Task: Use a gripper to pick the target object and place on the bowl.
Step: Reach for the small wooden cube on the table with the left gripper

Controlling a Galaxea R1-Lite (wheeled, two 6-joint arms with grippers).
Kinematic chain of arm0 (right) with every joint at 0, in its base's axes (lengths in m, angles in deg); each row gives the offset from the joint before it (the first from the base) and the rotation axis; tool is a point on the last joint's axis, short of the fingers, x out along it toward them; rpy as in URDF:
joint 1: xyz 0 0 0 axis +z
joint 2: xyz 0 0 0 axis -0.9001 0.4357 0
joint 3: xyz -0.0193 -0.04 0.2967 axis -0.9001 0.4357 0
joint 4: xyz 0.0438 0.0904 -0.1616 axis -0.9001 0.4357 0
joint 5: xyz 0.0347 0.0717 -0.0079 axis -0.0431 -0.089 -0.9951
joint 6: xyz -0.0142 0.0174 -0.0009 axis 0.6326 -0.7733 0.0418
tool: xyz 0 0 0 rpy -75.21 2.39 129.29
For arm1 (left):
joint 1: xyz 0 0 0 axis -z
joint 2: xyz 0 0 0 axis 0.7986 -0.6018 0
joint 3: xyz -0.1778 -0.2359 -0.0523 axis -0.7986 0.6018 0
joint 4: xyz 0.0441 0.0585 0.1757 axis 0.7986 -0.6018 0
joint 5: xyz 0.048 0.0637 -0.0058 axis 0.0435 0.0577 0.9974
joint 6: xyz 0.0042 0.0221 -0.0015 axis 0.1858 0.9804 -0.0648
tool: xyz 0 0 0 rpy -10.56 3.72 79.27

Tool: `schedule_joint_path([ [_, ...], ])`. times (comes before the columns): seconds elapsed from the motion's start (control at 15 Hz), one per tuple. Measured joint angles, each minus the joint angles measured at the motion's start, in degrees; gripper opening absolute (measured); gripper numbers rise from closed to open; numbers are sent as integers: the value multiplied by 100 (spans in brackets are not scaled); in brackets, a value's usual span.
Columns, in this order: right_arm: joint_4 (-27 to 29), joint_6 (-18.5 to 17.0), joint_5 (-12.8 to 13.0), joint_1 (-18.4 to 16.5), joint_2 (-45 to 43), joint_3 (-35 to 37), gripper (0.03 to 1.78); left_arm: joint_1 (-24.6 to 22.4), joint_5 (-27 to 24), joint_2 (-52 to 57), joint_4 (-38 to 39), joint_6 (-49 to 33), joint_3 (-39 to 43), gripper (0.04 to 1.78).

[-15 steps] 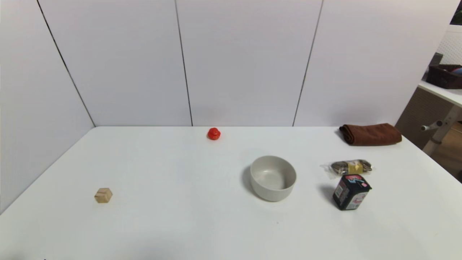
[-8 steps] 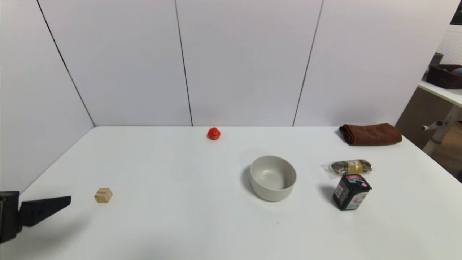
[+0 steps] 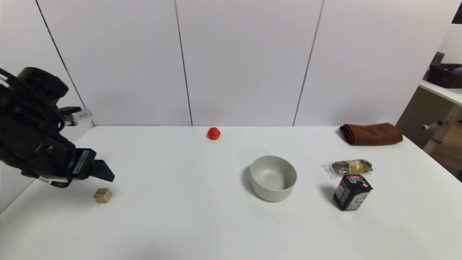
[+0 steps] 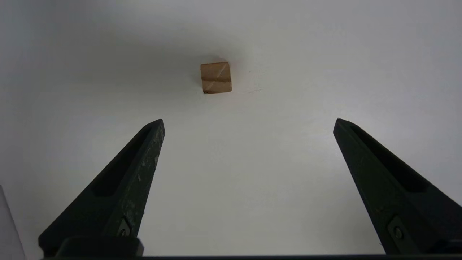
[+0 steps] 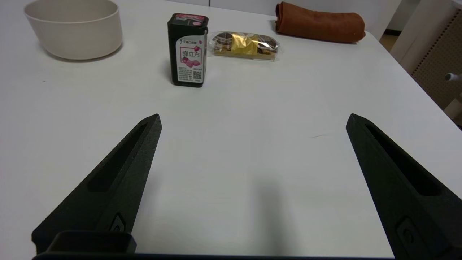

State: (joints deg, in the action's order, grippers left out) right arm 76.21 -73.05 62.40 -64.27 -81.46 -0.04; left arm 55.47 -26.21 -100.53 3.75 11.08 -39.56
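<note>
Left gripper hangs above the white table at its left side, fingers spread wide and grasping nothing. The wooden cube sits on the table just beyond the fingertips, untouched, well apart from the grey-white bowl. Bowl stands upright near table centre, interior bare. Right gripper is low over the near right table area, likewise spread and unloaded. Beside the bowl: black printed box, wrapped snack packet, folded brown cloth; red round object at the far edge.
</note>
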Motion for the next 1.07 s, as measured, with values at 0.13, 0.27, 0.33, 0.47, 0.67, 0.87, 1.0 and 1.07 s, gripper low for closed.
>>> schedule_joint_path([
  [0.13, -2, 2, 0, 0, 0, 0, 177, -41, 13, -446, -30, -69, -77, 169],
  [0.27, -2, 0, 0, 0, 0, 0, 177, -59, 35, -780, -11, -80, -107, 169],
  [0.33, -2, 2, 0, 0, 0, 0, 177, -59, 35, -926, 0, -83, -118, 169],
  [0.47, -2, 2, 0, 0, 0, 0, 177, -63, 40, -1174, 9, -83, -124, 169],
  [0.67, -5, 0, 0, 0, 0, 0, 177, -68, 40, -1423, -4, -85, -127, 169],
  [0.87, -2, 2, 2, 0, 0, 0, 177, -135, 44, -1563, 7, -85, -124, 169],
  [1.0, 0, 0, 0, 0, 0, 0, 177, -146, 38, -1609, 20, -85, -124, 169],
  [1.07, 0, 0, 0, 0, 0, 0, 177, -146, 35, -1623, 24, -85, -124, 169],
])
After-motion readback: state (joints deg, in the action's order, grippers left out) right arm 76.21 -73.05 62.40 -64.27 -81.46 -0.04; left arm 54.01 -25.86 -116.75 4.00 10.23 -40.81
